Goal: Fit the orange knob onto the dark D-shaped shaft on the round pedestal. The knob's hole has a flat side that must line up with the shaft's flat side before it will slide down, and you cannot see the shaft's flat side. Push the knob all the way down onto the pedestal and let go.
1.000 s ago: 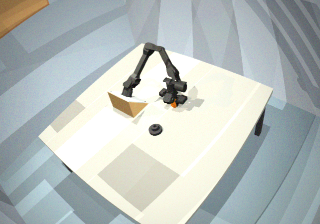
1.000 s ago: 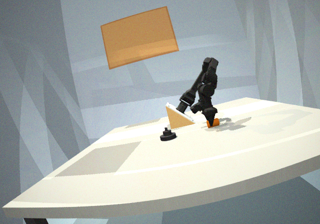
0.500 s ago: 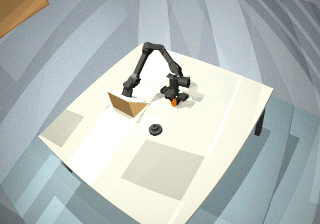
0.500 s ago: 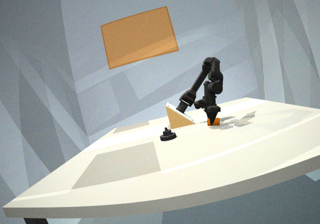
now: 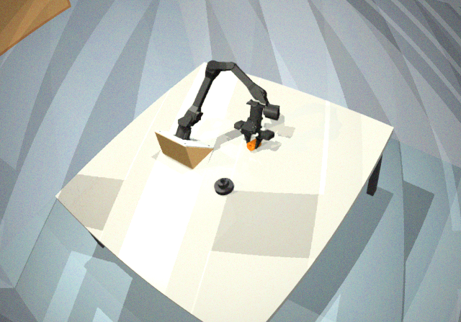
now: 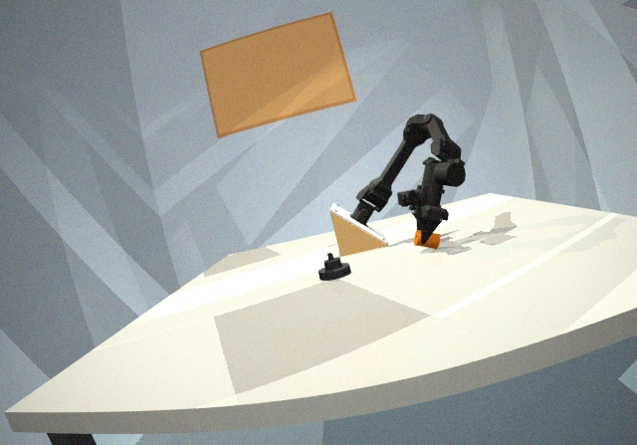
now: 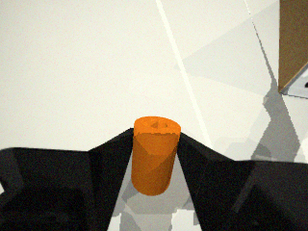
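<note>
The orange knob [image 5: 251, 145] [image 6: 432, 239] [image 7: 154, 159] is a cylinder lying on its side between the fingers. Its end face with the hole shows in the wrist view, at the knob's upper end. My gripper [image 5: 253, 142] [image 6: 425, 238] [image 7: 155, 133] points down and is shut on the knob, low over the table; whether the knob touches the table is hard to tell. The dark round pedestal [image 5: 223, 190] [image 6: 334, 271] stands apart, nearer the front than the gripper in the top view. Its upright shaft [image 5: 223, 181] [image 6: 329, 257] is bare. The shaft's flat side cannot be made out.
A wooden wedge base [image 5: 178, 153] [image 6: 354, 239] with a white top carries the arm; its corner also shows at the upper right of the wrist view [image 7: 293, 38]. It stands behind the pedestal. An orange-brown panel [image 6: 278, 75] hangs in the background. Shadows cross the table [image 5: 253, 292] [image 6: 463, 337].
</note>
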`<state>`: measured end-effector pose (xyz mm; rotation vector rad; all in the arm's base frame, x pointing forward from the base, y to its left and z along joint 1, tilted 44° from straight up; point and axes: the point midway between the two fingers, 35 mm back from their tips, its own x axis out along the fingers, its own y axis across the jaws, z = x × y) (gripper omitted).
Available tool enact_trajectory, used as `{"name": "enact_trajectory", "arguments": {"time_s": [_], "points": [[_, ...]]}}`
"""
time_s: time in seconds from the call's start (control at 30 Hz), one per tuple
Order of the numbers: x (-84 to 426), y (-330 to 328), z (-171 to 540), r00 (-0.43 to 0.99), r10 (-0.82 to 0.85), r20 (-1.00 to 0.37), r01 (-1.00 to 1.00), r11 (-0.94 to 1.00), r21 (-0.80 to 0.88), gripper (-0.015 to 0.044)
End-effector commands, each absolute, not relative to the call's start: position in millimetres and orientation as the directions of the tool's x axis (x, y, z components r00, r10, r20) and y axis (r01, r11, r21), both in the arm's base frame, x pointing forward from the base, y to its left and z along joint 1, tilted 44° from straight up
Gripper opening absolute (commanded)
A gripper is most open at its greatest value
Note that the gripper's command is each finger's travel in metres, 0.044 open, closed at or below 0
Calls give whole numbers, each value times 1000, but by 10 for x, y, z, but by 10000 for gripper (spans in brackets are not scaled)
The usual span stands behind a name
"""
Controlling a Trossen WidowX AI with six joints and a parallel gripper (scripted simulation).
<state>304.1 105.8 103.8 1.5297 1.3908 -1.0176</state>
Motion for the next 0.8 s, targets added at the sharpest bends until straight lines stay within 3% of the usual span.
{"name": "enact_trajectory", "arguments": {"time_s": [0.0, 0.77], "points": [[3043, 1078, 1080, 65, 284, -957, 997, -63, 49, 180], [3041, 1224, 1273, 44, -73, -996, 997, -63, 49, 180]]}}
